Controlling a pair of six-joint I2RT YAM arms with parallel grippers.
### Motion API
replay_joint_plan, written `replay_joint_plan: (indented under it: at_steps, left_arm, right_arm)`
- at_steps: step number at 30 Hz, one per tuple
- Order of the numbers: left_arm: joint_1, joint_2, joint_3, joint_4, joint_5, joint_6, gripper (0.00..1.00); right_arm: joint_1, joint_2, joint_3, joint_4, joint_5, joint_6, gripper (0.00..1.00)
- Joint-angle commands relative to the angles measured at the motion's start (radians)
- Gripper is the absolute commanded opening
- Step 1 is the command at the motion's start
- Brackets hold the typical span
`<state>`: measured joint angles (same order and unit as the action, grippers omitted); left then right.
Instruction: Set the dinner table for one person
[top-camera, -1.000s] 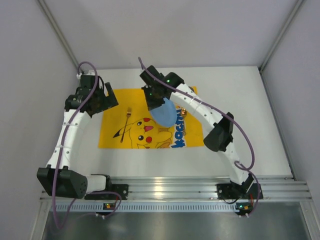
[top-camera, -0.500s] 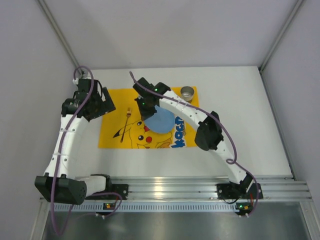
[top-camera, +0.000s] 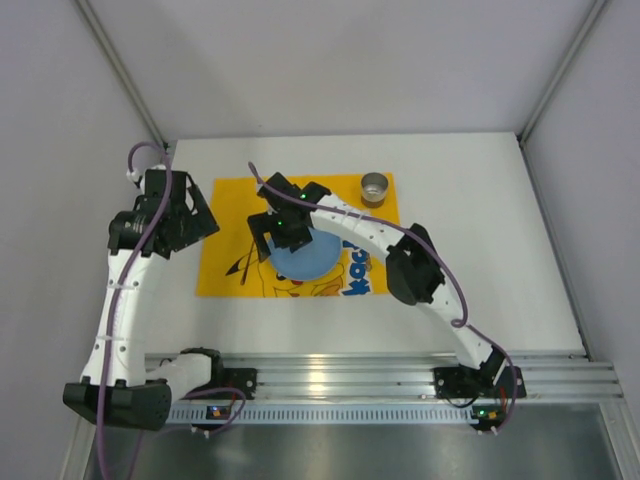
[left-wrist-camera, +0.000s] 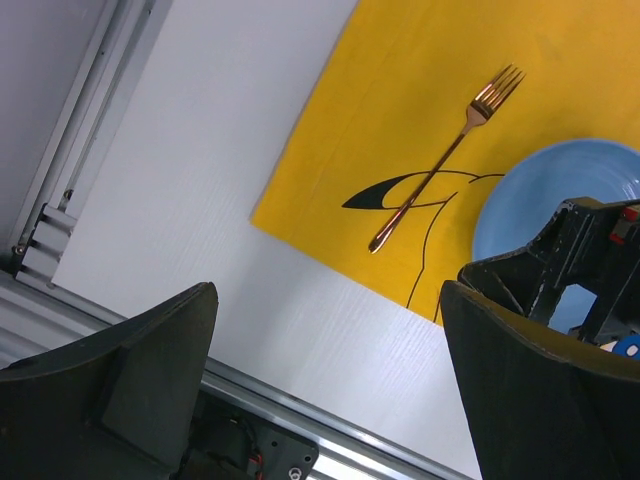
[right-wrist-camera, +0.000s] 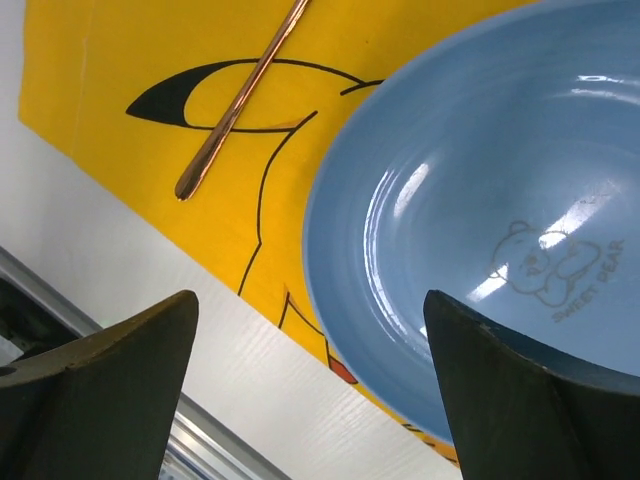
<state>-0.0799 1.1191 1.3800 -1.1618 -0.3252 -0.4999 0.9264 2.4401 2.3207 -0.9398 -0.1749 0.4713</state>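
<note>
Your right pincer (right-wrist-camera: 310, 300) stands wide apart over the round blue ceramic plate (right-wrist-camera: 480, 200), which lies flat on the yellow printed cloth mat (right-wrist-camera: 120, 60) on the matte white tabletop (top-camera: 480, 230). Lift straight up, so that neither finger nudges the rim. Your left pincer (left-wrist-camera: 330, 300) gapes too, holding nothing.

Blue plate (top-camera: 312, 262) partly under right end effector (top-camera: 280, 240), fork (right-wrist-camera: 240, 100) tines cropped

I'm running a lab-style robot cell here. Bare grey panels (top-camera: 350, 60) box in the white dinner table (top-camera: 480, 200) (aluminium rail (top-camera: 340, 372) along its near edge).
</note>
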Motion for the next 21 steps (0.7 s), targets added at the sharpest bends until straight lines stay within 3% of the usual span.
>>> replay_joint_plan:
  at_steps: [1,5,8,9,11,12,14,15,16,19,21]
  left_arm:
    - [0.003,-0.01,0.051,-0.009,-0.038,-0.006,0.99]
    - [0.003,0.004,0.085,0.083,-0.093,0.002,0.99]
    - [0.002,-0.103,-0.069,0.297,-0.149,0.078,0.99]
    - [0.002,-0.145,-0.266,0.543,-0.152,0.124,0.99]
    - [0.003,-0.29,-0.488,0.804,-0.147,0.25,0.99]
    - [0.003,-0.341,-0.71,1.053,-0.128,0.274,0.99]
    - [0.003,-0.44,-1.011,1.443,-0.018,0.363,0.99]
    - [0.003,-0.452,-1.101,1.446,-0.002,0.377,0.99]
    - [0.003,-0.45,-1.174,1.684,-0.009,0.35,0.99]
    - [0.017,-0.276,-1.277,1.885,-0.043,0.3,0.99]
    - [0.017,-0.089,-1.265,1.973,0.094,0.363,0.99]
  right_arm:
    - [-0.001,-0.181,-0.017,0.096,-0.012,-0.052,0.95]
    - [-0.001,-0.419,-0.166,0.171,0.023,-0.15,0.95]
    - [-0.004,-0.677,-0.376,0.291,0.119,-0.253,0.98]
    - [-0.003,-0.744,-0.438,0.326,0.171,-0.294,1.0]
    - [-0.003,-0.933,-0.646,0.469,0.238,-0.339,1.0]
    - [-0.001,-0.994,-0.715,0.519,0.28,-0.361,1.0]
    - [-0.003,-1.212,-0.926,0.652,0.333,-0.375,1.0]
    - [-0.003,-1.213,-0.999,0.692,0.347,-0.384,1.0]
    - [-0.001,-1.316,-1.07,0.737,0.368,-0.396,1.0]
    - [-0.003,-1.502,-1.343,0.861,0.497,-0.375,1.0]
    - [-0.004,-1.602,-1.414,0.881,0.608,-0.321,1.0]
